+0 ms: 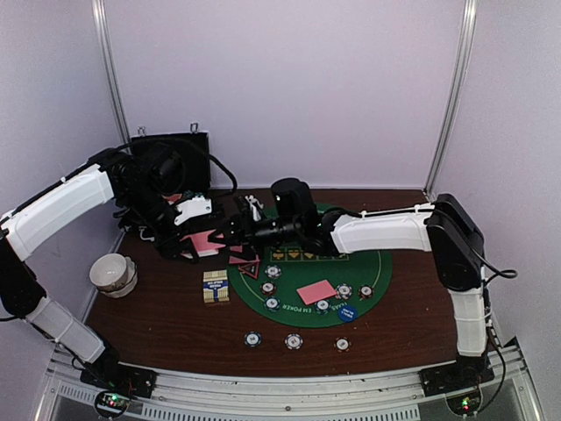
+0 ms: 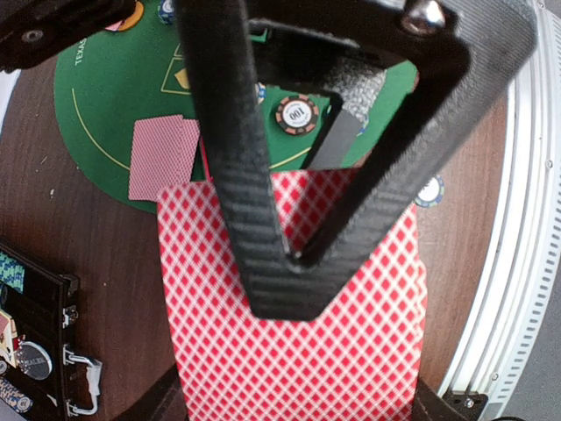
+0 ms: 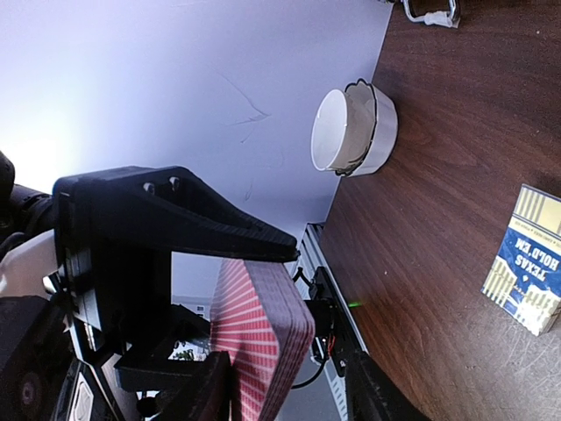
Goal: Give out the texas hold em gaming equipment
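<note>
My left gripper is shut on a thick deck of pink-red-backed cards and holds it above the table's left side. The deck fills the lower middle of the left wrist view. My right gripper reaches in from the right and is open around the deck. One of its fingers lies on the top card and the other stands apart. A pair of cards lies on the round green mat. Several striped chips, a blue disc and a red-black triangle marker sit there too.
Three chips lie in a row on the wood near the front edge. A Texas Hold'em card box sits left of the mat. A white bowl stands at the far left. The open black case is at the back left.
</note>
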